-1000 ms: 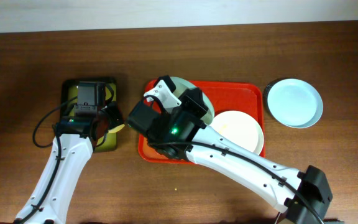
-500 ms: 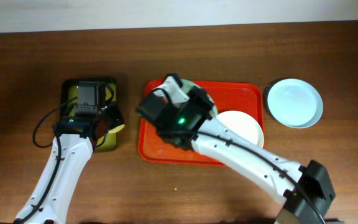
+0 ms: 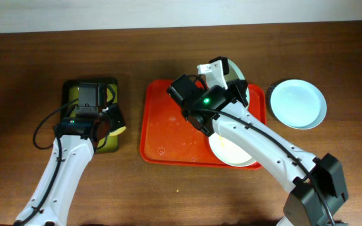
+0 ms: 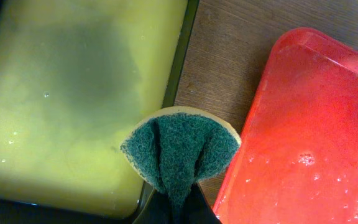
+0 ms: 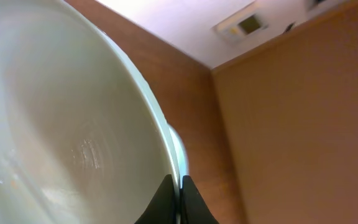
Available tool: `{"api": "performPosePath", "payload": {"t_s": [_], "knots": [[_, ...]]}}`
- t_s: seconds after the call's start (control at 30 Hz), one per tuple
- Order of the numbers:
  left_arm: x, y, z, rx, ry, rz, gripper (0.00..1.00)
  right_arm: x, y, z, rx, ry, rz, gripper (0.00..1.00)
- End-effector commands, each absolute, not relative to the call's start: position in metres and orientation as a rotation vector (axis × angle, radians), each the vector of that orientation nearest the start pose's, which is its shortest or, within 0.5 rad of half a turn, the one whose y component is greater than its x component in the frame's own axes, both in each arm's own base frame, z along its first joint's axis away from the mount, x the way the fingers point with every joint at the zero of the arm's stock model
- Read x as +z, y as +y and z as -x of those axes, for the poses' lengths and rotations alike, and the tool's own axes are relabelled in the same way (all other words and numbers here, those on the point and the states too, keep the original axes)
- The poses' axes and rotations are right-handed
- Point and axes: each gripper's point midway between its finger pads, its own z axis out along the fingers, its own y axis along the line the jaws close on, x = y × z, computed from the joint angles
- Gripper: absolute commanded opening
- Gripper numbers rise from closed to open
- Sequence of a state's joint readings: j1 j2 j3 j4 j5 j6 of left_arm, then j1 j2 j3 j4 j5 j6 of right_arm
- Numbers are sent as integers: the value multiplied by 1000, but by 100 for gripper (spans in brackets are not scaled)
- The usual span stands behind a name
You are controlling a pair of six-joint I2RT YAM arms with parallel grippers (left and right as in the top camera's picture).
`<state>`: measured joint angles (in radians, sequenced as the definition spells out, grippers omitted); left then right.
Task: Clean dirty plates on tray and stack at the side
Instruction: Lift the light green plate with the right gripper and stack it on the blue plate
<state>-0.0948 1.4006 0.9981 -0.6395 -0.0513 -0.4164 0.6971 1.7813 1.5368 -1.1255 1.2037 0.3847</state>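
We see the right hand pinching the rim of the mint green plate, which is tilted up over the upper right edge of the red tray; the white plate lies in the tray's lower right corner; the pale blue plate sits on the tabletop at the right of the frame, just beside the tray; the left hand squeezes a folded green sponge between the black tray and the red one.

Even, soft overhead light, faint glare on the wet tray, close wrist views slightly blurred.
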Motion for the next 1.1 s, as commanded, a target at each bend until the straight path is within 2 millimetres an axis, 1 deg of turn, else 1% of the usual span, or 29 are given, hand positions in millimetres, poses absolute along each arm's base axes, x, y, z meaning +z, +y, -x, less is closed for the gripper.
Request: {"api": "performPosePath", "payload": {"t_s": [0.0, 0.03, 0.07, 0.1, 0.13, 0.17, 0.2, 0.23, 0.27, 0.3, 0.33, 0.37, 0.4, 0.43, 0.47, 0.5, 0.53, 0.6, 0.63, 0.67, 0.7, 0.77, 0.8, 0.83, 0.87, 0.9, 0.93, 0.97, 1.07], "knots": [[125, -24, -347, -129, 2564, 450, 0, 248, 107, -376, -1195, 2043, 214, 4], [125, -24, -347, -129, 2564, 450, 0, 248, 104, -377, -1193, 2049, 199, 4], [125, -24, -347, -129, 2565, 450, 0, 247, 96, -380, -1193, 2058, 165, 4], [125, -24, -347, -129, 2564, 450, 0, 235, 87, -388, -1106, 2127, 83, 4], [125, -24, -347, -129, 2565, 449, 0, 214, 79, -395, -973, 2256, 30, 4], [125, -24, -347, -129, 2565, 450, 0, 189, 68, -401, -803, 2409, -37, 4], [124, -24, -347, -129, 2567, 450, 0, 160, 47, -407, -516, 2599, -176, 4], [124, -24, -347, -128, 2569, 450, 0, 150, 31, -409, -362, 2669, -271, 4], [124, -24, -347, -128, 2569, 450, 0, 142, 17, -412, -150, 2736, -302, 4], [124, -24, -347, -128, 2568, 450, 0, 140, 11, -414, -5, 2763, -269, 4], [124, -24, -347, -128, 2568, 450, 0, 140, -2, -414, 154, 2772, -242, 4], [124, -24, -347, -128, 2568, 450, 0, 141, -16, -412, 227, 2769, -243, 4], [124, -24, -347, -128, 2568, 450, 0, 141, -44, -407, 232, 2764, -328, 4], [124, -24, -347, -128, 2568, 450, 0, 138, -80, -399, 212, 2753, -453, 4], [124, -24, -347, -128, 2568, 450, 0, 133, -125, -384, 186, 2725, -624, 4], [124, -24, -347, -128, 2568, 450, 0, 128, -146, -377, 172, 2704, -698, 4], [124, -24, -347, -128, 2568, 450, 0, 125, -158, -372, 165, 2691, -739, 4], [124, -25, -346, -133, 2570, 448, 0, 113, -192, -355, 127, 2630, -940, 4], [124, -25, -346, -133, 2570, 448, 0, 103, -206, -346, 126, 2591, -1039, 4], [124, -25, -347, -133, 2569, 448, 0, 94, -215, -341, 125, 2568, -1087, 4], [124, -25, -347, -133, 2569, 448, 0, 85, -217, -340, 123, 2560, -1090, 4], [124, -25, -347, -133, 2569, 448, 0, 69, -216, -342, 117, 2544, -1076, 4], [124, -25, -347, -133, 2569, 448, 0, 65, -216, -342, 113, 2535, -1071, 4], [124, -25, -347, -133, 2569, 448, 0, 65, -217, -344, 112, 2524, -1073, 5], [124, -25, -347, -133, 2569, 448, 0, 66, -219, -346, 116, 2502, -1096, 19], [124, -25, -347, -133, 2569, 448, 0, 67, -215, -350, 149, 2493, -1081, 25], [124, -25, -347, -133, 2569, 448, 0, 67, -212, -352, 165, 2495, -1072, 26], [124, -25, -347, -133, 2569, 448, 0, 68, -204, -357, 206, 2502, -1036, 30], [124, -25, -347, -133, 2569, 448, 0, 71, -182, -367, 275, 2523, -974, 29]]}}
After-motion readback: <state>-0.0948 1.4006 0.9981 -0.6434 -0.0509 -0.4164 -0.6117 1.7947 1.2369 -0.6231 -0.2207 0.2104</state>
